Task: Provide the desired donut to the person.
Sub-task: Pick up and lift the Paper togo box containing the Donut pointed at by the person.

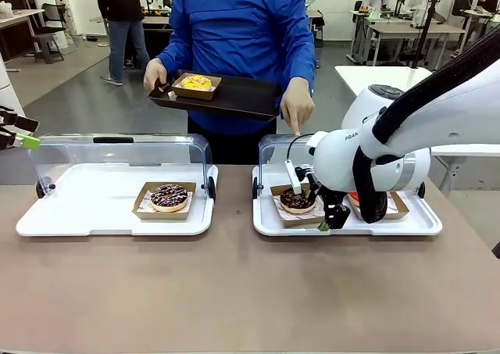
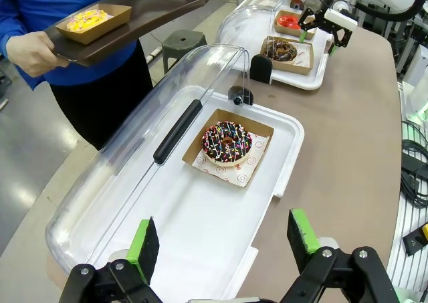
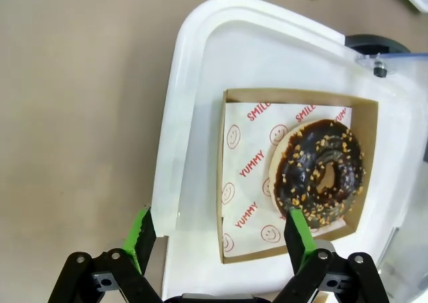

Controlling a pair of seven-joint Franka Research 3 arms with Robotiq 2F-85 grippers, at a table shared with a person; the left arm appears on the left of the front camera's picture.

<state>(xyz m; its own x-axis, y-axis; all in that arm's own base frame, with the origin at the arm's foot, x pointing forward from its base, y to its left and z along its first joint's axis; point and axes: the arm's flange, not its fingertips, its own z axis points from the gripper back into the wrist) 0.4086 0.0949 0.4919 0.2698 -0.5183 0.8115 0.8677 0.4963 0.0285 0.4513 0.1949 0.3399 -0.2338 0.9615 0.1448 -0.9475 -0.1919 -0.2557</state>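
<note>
The person [image 1: 242,41] wears bright blue, the serving tray [image 1: 242,98] is dark brown under a yellow, pink-flecked donut [image 1: 196,82], and the white trays [image 1: 86,205] show a chocolate donut [image 1: 169,196] with rainbow sprinkles, a dark nut-speckled donut [image 3: 319,172] on white paper [image 3: 244,182] printed with red smileys, and a red donut [image 2: 289,21].
</note>
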